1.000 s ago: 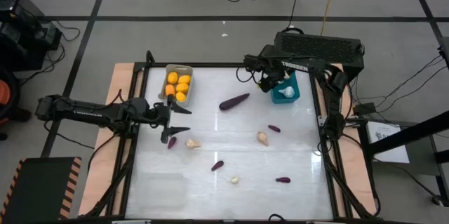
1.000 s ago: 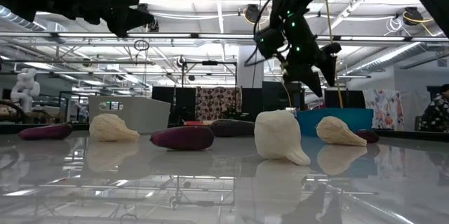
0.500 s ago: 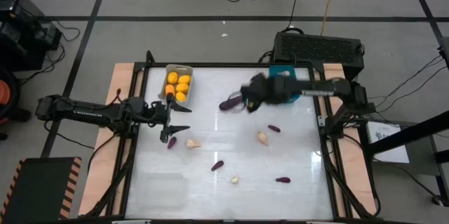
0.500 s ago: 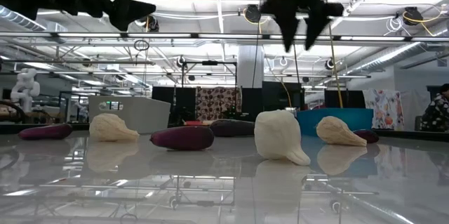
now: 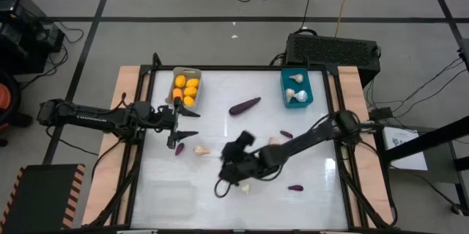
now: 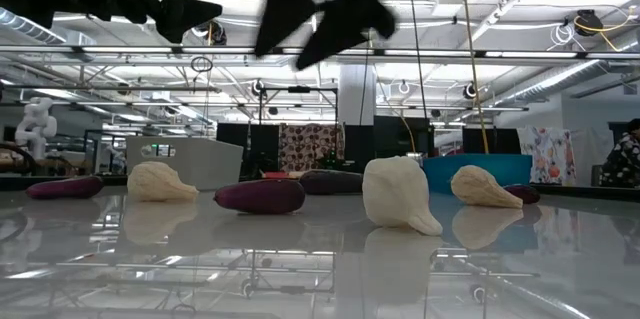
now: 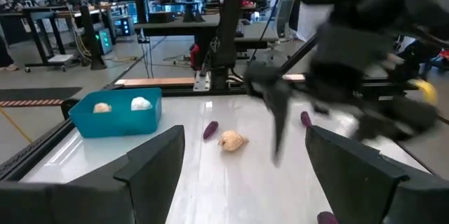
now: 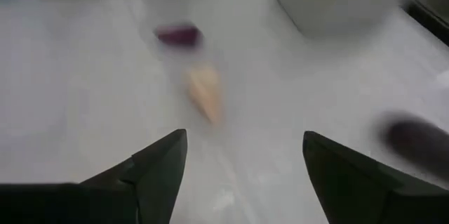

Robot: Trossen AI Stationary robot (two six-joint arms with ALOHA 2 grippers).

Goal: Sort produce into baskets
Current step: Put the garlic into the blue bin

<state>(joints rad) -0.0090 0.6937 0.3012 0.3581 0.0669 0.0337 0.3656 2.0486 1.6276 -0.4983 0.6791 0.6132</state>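
Note:
My right gripper [image 5: 224, 181] is open and empty above the table's near middle, close over a beige garlic bulb [image 5: 244, 187]. In its wrist view [image 8: 244, 140] it looks toward another garlic bulb [image 8: 203, 90] and a small purple eggplant [image 8: 179, 36]. My left gripper [image 5: 192, 125] is open and empty at the table's left, beside the grey basket [image 5: 176, 96] of orange fruits [image 5: 187, 87]. The teal basket [image 5: 284, 91] holds three garlic bulbs [image 5: 297, 96]. A large eggplant [image 5: 245, 105] lies on the table's far middle.
Loose on the table lie a small eggplant [image 5: 179, 148] and a garlic bulb [image 5: 201, 150] near my left gripper, a small eggplant [image 5: 286, 134], and another eggplant [image 5: 295, 188] at the near right. A black box [image 5: 333, 47] stands beyond the far edge.
My right gripper has swung fast from over the teal basket at the far right, across the middle, toward the table's near edge and left, and now hangs low over the near middle. The teal basket now shows uncovered.

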